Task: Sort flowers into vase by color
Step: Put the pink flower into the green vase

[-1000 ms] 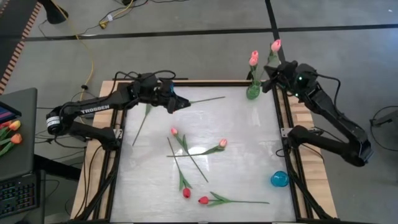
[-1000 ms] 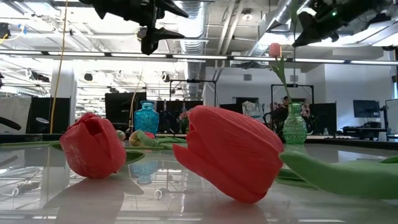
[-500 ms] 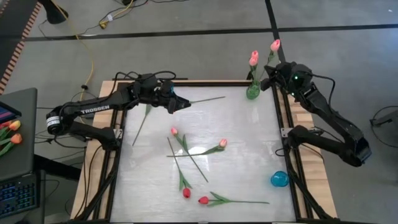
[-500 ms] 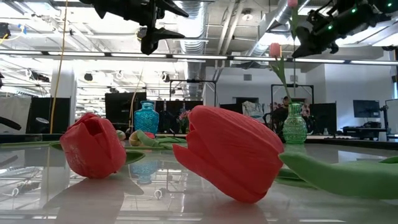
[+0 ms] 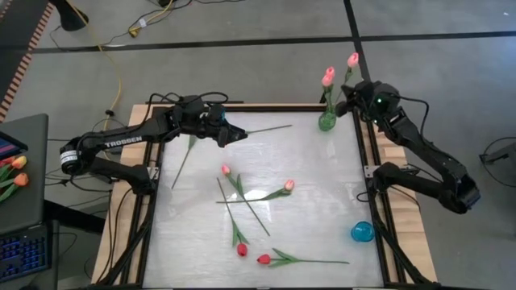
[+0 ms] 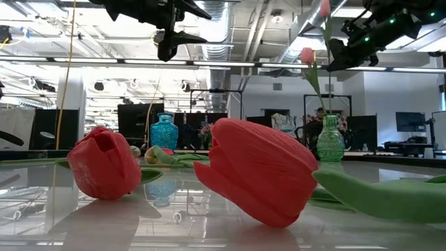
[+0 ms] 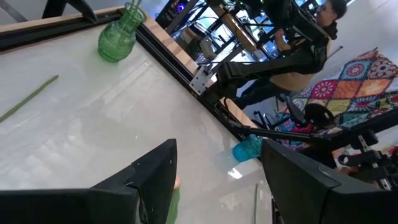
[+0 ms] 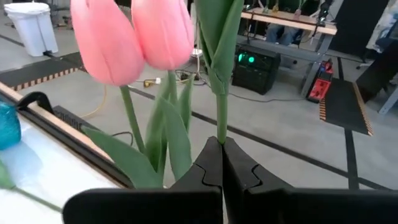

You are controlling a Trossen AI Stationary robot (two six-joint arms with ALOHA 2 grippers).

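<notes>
At the table's one o'clock corner, we see the right gripper (image 5: pixel 348 103) pinched tight on the stem of a pink tulip (image 5: pixel 352 60), held just beside the green vase (image 5: pixel 326 121), where two other pink tulips (image 5: pixel 328 76) already stand. At eleven o'clock, the left gripper (image 5: pixel 232 134) hovers with fingers spread wide, gripping nothing. Four more flowers (image 5: pixel 242 197) lie scattered from the table's middle toward six o'clock. A blue vase (image 5: pixel 362 233) sits at four o'clock.

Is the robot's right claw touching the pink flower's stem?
Touching. The right wrist view shows the right gripper pinched shut on the pink tulip's green stem.
</notes>
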